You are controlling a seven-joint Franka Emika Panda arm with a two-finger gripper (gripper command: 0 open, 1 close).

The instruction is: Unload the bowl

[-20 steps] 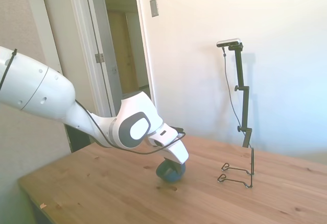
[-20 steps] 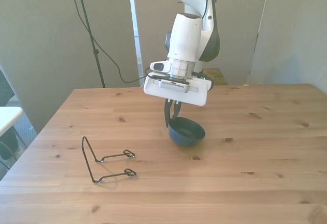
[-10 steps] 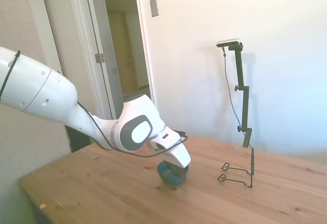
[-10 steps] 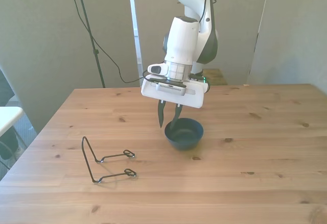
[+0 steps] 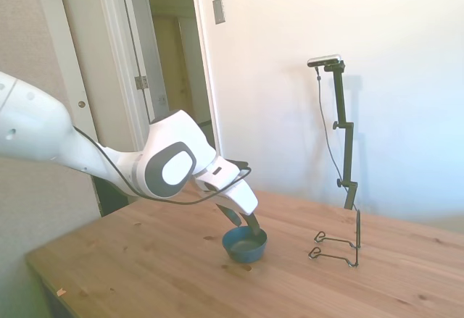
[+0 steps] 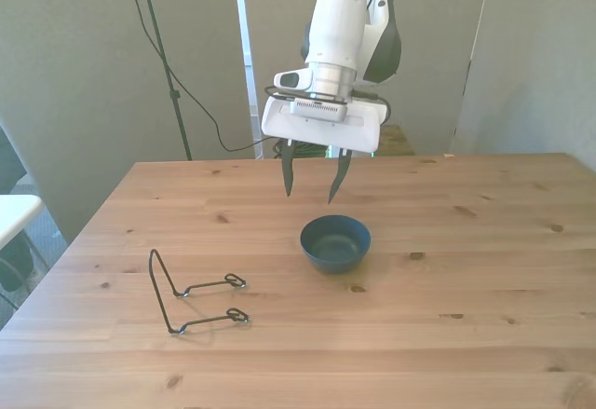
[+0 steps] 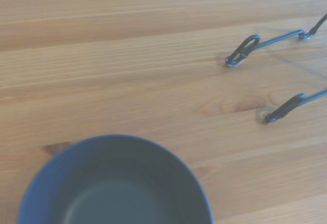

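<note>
The bowl [image 6: 335,242] is seen upright on the table [image 6: 484,269], directly below the gripper [image 6: 312,184] & slightly fwd of the fingertips in the front view. The jaws are spread open, nothing held betw. them; clear air is visible betw. the tips and the bowl rim in the front view. In the side view the gripper [image 5: 245,222] hangs just above the bowl [image 5: 244,244], though from that angle one finger overlaps the rim, so the gap is better read from the front.

The wire rack [image 6: 191,293] is empty, well apart from the jaws, off to the front view's left. In the wrist view the bowl [image 7: 117,183] fills the near part and two rack feet [image 7: 265,76] are seen beside it, not touching it.

Step judged: release is done, bowl is out of the rack & set down, so the task looks approx. complete. Next move calls for little: arm to be lifted straight up & away w/o the fingers clipping the rim; no re-grip is judged necessary.
</note>
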